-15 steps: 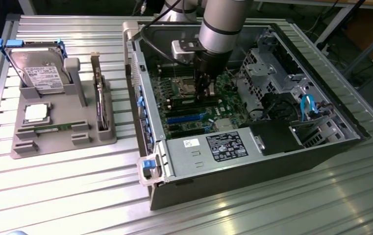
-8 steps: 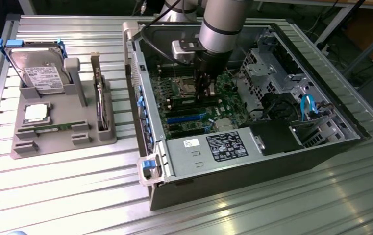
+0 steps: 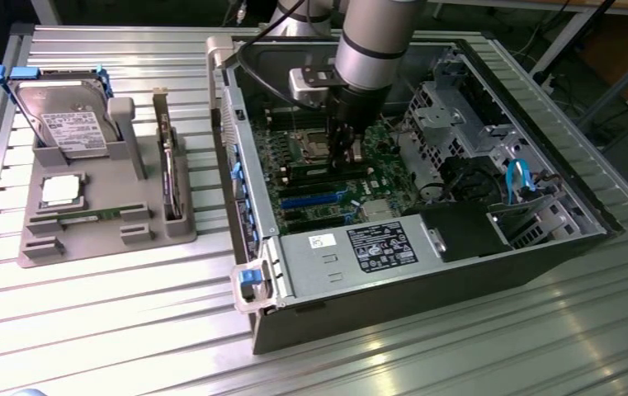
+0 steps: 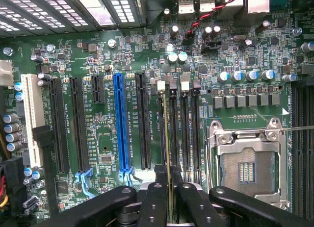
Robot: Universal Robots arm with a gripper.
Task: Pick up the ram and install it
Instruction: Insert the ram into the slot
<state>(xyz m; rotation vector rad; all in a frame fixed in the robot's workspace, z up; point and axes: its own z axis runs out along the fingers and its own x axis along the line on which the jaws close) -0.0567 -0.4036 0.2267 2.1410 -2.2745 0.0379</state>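
The gripper (image 4: 168,183) is squeezed tight on the ram (image 4: 167,134), a thin green stick seen from its edge. It holds the ram over the dark memory slots (image 4: 195,134) near the middle of the motherboard (image 4: 98,55). The silver chip socket (image 4: 248,163) is just beside them, inside the open computer case (image 3: 534,247).

Exterior view high, angled down at case (image 3: 402,309), wrist view close, perhaps square-on, shared motherboard (image 3: 380,183) (image 4: 122,50).

power supply label (image 3: 380,246), hard drive label (image 3: 72,130), neither legible
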